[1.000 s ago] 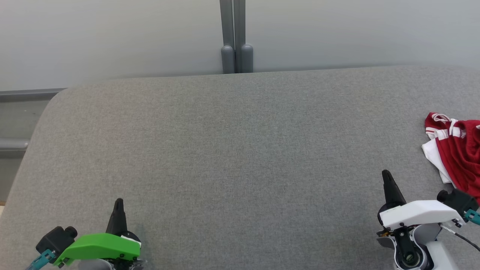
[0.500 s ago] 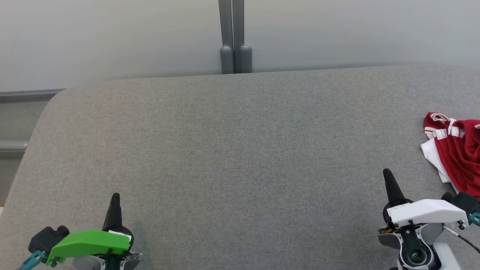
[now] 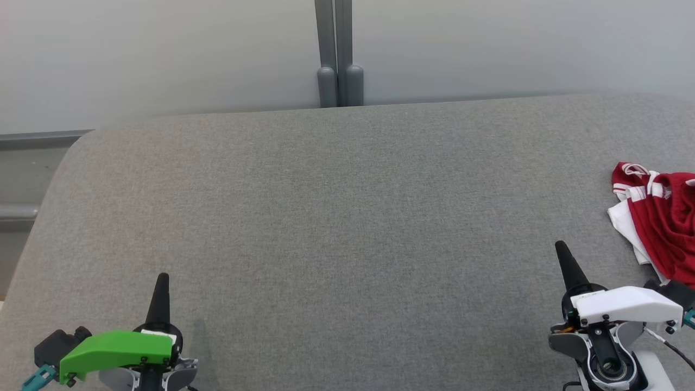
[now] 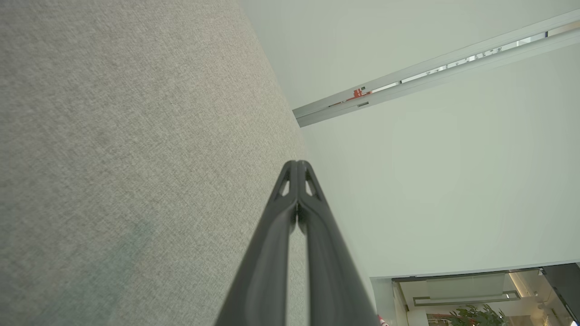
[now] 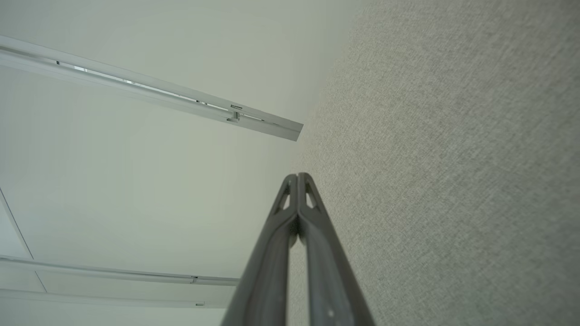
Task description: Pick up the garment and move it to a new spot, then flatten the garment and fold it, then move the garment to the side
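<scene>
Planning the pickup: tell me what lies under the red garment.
The red garment lies crumpled on the grey padded surface. A white layer pokes out beneath its left edge, maybe its own fabric. Anything under the bulk is covered, and it runs off the picture.

Garment: deep red, with white stripes at the trim and a white panel along one edge.
Table cover: mid grey, fine woven fleck, plain all over.
Left gripper: black fingers, bright green housing, teal plug.
Right gripper: black fingers, white housing, teal plug.
Wall: pale grey-white, plain, faintly green in the wrist views.
Post: darker grey, plain.
</scene>
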Robot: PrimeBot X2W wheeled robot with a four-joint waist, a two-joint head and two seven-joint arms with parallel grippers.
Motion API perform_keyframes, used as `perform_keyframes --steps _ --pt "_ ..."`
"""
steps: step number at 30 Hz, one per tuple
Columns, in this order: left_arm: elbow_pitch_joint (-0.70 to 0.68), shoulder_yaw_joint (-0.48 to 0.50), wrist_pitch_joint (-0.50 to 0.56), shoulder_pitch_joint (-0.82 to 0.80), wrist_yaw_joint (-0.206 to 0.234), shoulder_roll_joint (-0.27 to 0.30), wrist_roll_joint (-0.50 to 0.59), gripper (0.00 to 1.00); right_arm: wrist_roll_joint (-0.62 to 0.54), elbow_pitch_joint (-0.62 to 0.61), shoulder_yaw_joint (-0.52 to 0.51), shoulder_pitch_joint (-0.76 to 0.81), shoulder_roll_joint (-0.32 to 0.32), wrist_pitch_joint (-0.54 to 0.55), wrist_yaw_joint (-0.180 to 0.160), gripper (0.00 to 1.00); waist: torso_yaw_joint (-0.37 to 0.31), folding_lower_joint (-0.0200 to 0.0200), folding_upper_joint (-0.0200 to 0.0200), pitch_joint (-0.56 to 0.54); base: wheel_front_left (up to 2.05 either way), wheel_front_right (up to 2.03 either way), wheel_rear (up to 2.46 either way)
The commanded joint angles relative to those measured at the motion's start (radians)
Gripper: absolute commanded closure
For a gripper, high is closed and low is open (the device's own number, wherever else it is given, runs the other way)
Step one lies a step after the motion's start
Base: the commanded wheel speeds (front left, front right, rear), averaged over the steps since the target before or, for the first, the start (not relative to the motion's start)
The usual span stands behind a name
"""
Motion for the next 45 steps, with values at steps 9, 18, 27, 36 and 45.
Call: perform_keyframes --steps 9,18,27,36,45 --pt "-0.02 0.02 0.024 -0.029 -0.018 0.006 -0.096 1.0 0.1 -0.025 -0.009 0.01 -0.006 0.027 0.001 1.0 -0.002 0.0 -0.0001 -0.001 0.0 0.0 0.0" --pt "-0.028 0.033 0.043 -0.034 -0.029 0.007 -0.168 1.0 0.174 -0.037 -0.013 0.014 -0.007 0.046 0.001 1.0 -0.004 0.0 -0.0001 -0.001 0.0 0.0 0.0" --pt "-0.035 0.045 0.061 -0.035 -0.04 0.007 -0.236 1.0 0.246 -0.046 -0.017 0.016 -0.007 0.064 0.0 1.0 -0.007 0.0 -0.0001 -0.002 0.0 0.0 0.0" --pt "-0.043 0.057 0.078 -0.041 -0.048 0.008 -0.3 1.0 0.313 -0.056 -0.022 0.02 -0.007 0.08 0.0 1.0 -0.009 0.0 -0.0001 -0.002 0.0 0.0 0.0" --pt "-0.048 0.067 0.094 -0.042 -0.058 0.008 -0.358 1.0 0.374 -0.065 -0.025 0.023 -0.008 0.097 0.0 1.0 -0.011 0.0 -0.0001 -0.003 0.0 0.0 0.0"
